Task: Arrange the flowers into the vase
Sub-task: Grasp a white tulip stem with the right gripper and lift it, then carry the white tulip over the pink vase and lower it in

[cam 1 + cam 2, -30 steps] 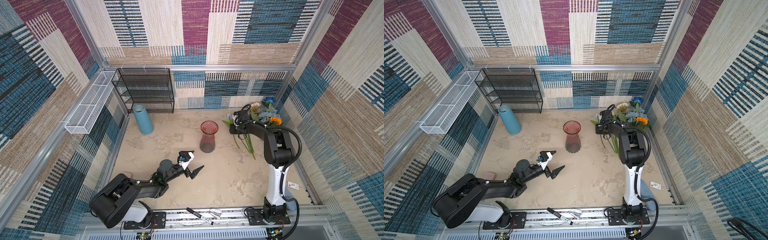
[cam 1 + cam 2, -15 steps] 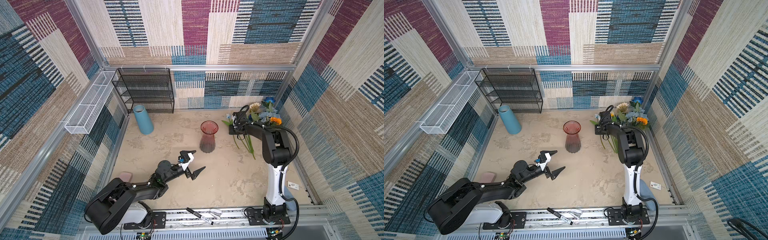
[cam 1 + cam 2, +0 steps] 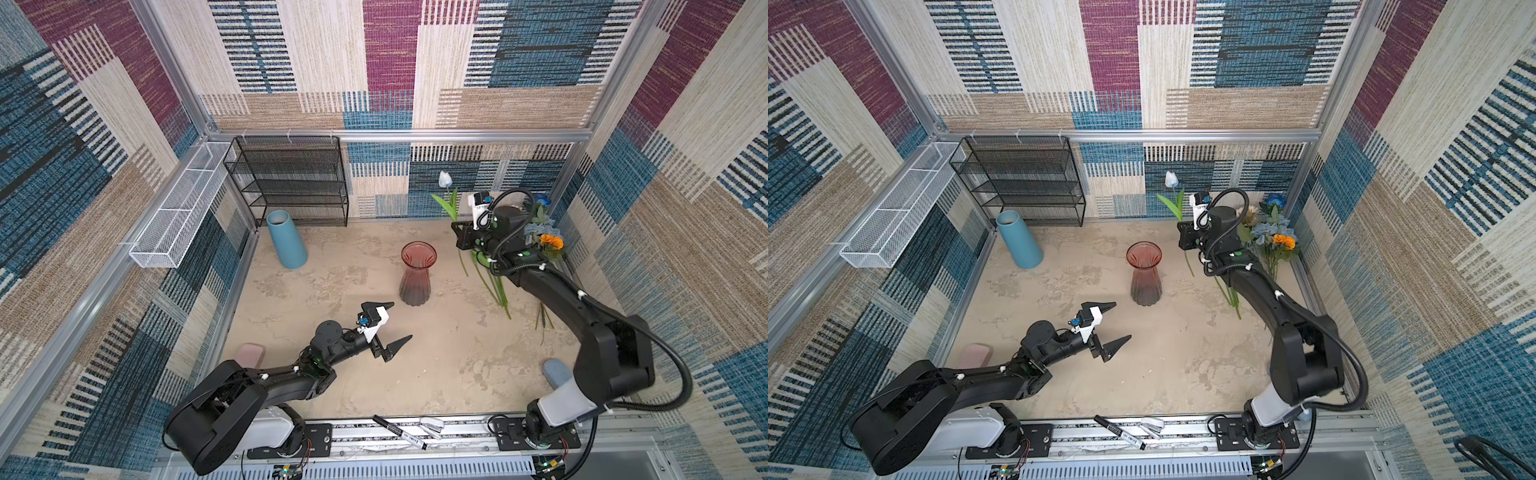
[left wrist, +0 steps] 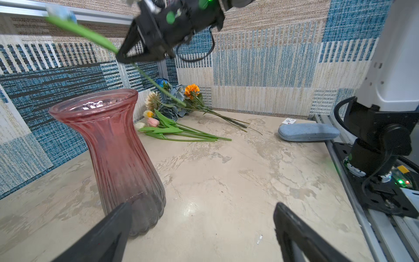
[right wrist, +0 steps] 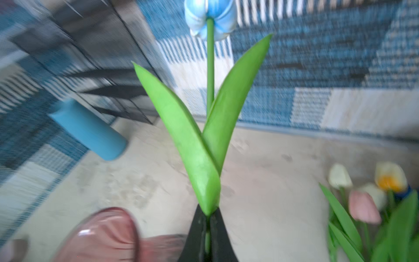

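Right wrist view: the right gripper [image 5: 207, 217] is clamped tight on the green stem of the blue tulip [image 5: 209, 15], just below its two leaves. In both top views the tulip [image 3: 444, 179] [image 3: 1171, 179] now stands raised, its bloom against the back wall. A second ago this gripper sat low among the flowers [image 3: 552, 242] lying by the right wall. The pink vase [image 3: 417, 274] stands upright mid-table, apart from the lifted stem. The left gripper [image 3: 401, 322] hangs spread wide near the vase's base, much where it was.
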Robot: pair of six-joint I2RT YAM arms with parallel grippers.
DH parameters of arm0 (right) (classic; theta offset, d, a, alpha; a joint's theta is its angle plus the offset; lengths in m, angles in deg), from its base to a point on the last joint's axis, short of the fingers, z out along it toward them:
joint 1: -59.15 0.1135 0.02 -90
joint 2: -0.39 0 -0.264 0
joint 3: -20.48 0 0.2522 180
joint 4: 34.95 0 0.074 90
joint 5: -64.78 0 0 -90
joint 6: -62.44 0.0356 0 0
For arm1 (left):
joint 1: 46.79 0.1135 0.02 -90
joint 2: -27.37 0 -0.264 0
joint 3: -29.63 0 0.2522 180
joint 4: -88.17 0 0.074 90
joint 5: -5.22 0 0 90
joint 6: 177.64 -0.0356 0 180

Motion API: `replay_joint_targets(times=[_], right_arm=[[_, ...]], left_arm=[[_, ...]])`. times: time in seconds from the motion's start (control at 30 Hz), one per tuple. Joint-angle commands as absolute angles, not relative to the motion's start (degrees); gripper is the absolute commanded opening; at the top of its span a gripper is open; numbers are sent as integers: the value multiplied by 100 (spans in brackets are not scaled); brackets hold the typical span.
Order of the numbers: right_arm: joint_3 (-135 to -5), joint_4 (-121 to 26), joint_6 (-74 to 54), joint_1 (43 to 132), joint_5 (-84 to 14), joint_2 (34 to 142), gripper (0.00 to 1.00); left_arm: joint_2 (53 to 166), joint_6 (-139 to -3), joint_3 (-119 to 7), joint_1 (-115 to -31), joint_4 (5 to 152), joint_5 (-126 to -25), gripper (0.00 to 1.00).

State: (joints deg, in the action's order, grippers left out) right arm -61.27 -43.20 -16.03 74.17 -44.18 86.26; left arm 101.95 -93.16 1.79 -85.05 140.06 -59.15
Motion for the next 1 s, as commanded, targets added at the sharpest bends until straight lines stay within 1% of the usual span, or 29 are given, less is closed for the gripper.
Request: replay_joint_targets(times=[0.0,0.07,0.17,0.27,0.5,0.6,0.77,0.97], right_arm=[[-5702,-2176,-1067,7695,-5282,8041,0],[-5543,-1431,-935,7849,-5463,7824,0],[-5302,-39,-504,7989,-5760,7889,0],[-5215,1166,-313,8214,-5790,8323,0],[-5183,2761,-278,8367,-5406,9395,0],[-5129,2916,-494,8383,-5355,9625,0],[-4632,3012,-1026,8402,-5133,9720,0],[-4141,2581,-1550,8402,-5130,9587,1]], left_arm=[[10216,-9265,155,-8511,14114,-5911,100],[10158,-9265,172,-8519,14088,-5919,100],[10074,-9298,177,-8528,14024,-5933,100],[9943,-9335,208,-8545,13953,-5986,100],[9598,-9446,177,-8651,13594,-6011,100],[9531,-9519,150,-8720,13442,-6026,100],[9547,-9603,163,-8774,13418,-6117,100],[9740,-9607,155,-8778,13552,-6179,100]])
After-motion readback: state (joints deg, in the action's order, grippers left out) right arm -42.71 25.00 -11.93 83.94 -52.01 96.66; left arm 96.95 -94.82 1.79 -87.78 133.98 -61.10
